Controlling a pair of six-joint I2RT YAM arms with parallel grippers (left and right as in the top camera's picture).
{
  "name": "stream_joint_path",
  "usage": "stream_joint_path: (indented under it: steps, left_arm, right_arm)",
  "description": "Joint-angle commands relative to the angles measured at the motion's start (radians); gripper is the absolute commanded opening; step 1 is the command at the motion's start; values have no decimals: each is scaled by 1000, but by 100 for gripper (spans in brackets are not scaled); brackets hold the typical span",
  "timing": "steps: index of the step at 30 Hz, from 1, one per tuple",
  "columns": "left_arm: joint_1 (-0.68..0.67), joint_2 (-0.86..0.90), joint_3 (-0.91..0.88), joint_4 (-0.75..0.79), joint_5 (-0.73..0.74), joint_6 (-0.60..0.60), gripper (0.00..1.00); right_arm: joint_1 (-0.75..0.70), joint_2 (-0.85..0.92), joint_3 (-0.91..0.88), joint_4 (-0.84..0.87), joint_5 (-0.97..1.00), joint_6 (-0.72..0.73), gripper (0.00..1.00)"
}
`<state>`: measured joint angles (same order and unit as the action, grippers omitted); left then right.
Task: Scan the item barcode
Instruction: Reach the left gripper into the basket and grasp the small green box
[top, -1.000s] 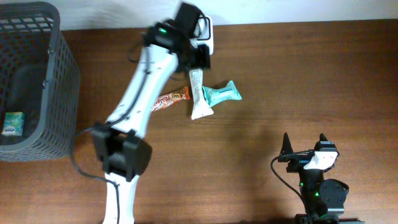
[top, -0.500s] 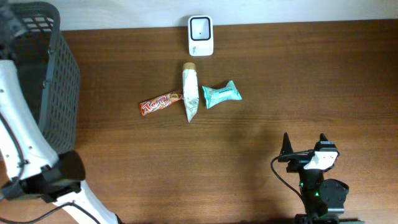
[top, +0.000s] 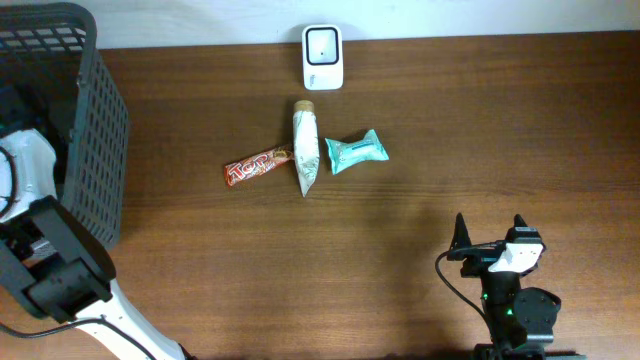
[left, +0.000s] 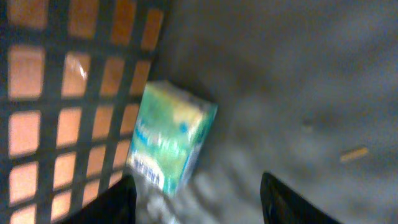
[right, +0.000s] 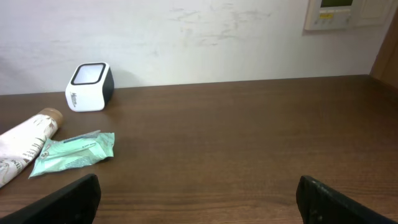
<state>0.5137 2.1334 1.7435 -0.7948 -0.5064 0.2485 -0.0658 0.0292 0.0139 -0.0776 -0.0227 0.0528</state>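
Blurred in the left wrist view, a small green and white box lies on the basket floor against the mesh wall. My left gripper hovers just short of the box, open, with nothing between its fingers. From overhead the left arm reaches into the grey basket and hides the box. The white scanner stands at the table's back edge. My right gripper rests open near the front right, pointing toward the back wall.
Three items lie in the table's middle: a red bar, a white tube and a teal packet. The right wrist view shows the tube and the packet at its left. The basket's mesh walls surround the left gripper.
The left arm has swung from over the scanner and the items to the basket at the far left. The white tube now lies slightly shifted. The right arm has not moved.
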Motion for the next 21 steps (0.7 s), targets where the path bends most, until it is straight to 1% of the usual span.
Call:
stream_joint_path:
  steps: [1, 3, 5, 7, 8, 10, 11, 12, 13, 14, 16, 18, 21]
  left_arm:
    - [29, -2, -77, 100, -18, 109, 61]
    - [68, -2, -110, 159, -14, 109, 61]
    - [101, -2, -130, 179, 11, 119, 58]
    - [138, -1, -148, 181, 150, 162, 58]
    - [151, -1, -157, 189, 176, 169, 58]
    - [171, -1, -167, 193, 182, 169, 47]
    - [175, -1, -173, 192, 199, 169, 39]
    - [177, -1, -179, 192, 224, 169, 34]
    - [177, -1, -190, 190, 256, 168, 19]
    - [174, -2, -191, 189, 264, 145, 0]
    - [163, -19, -188, 188, 265, 67, 0]
    - [130, -89, -170, 174, 288, -20, 0]
    - [54, -273, -105, 167, 428, -72, 0]
  right_arm:
    - [-7, -6, -8, -2, 12, 4, 99]
    - [-7, -6, -8, -2, 12, 4, 99]
    - [-7, -6, -8, -2, 12, 4, 99]
    - [-7, -6, -8, -2, 12, 4, 99]
    - [-7, -6, -8, -2, 12, 4, 99]
    - [-7, -6, -8, -2, 12, 4, 99]
    - [-7, -6, -8, -2, 12, 4, 99]
    - [-7, -6, -8, -2, 12, 4, 99]
    - [-7, -6, -8, -2, 12, 4, 99]
    - [-7, -6, -8, -2, 12, 4, 99]
    - [-7, -6, -8, -2, 12, 4, 99]
    - [-7, -6, -8, -2, 12, 4, 99]
    - [-7, -6, -8, -2, 12, 4, 99]
